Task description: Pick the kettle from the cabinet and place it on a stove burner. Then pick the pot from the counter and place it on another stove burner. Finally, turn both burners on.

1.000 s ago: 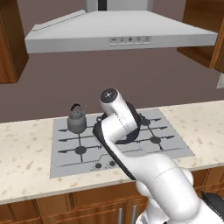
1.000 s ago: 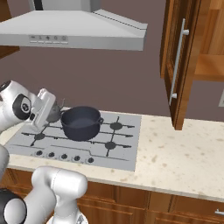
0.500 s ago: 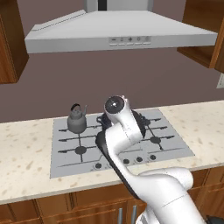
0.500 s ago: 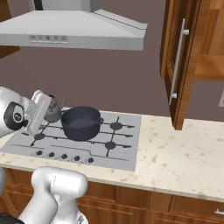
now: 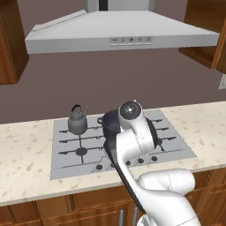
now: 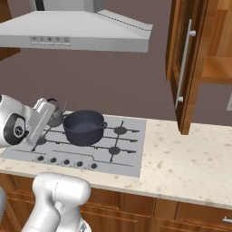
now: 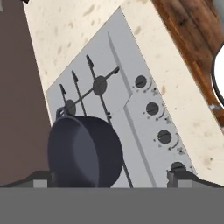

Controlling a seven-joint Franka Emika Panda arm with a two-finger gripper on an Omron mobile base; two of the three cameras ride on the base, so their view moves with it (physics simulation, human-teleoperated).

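Since the earlier frame the arm has swung lower and nearer over the front of the cooktop (image 6: 131,154), while the pot (image 6: 84,127) and the kettle (image 5: 77,122) have kept their places. Released and empty, the hand (image 7: 109,177) hangs with its fingers (image 7: 183,177) spread wide at the pot on a far burner, with the kettle on the far left burner, apart from the pot. At the right, the cabinet (image 6: 192,68) stands with its door open above the speckled desk (image 6: 190,167), and the hood (image 5: 119,35) hangs over the cooktop.
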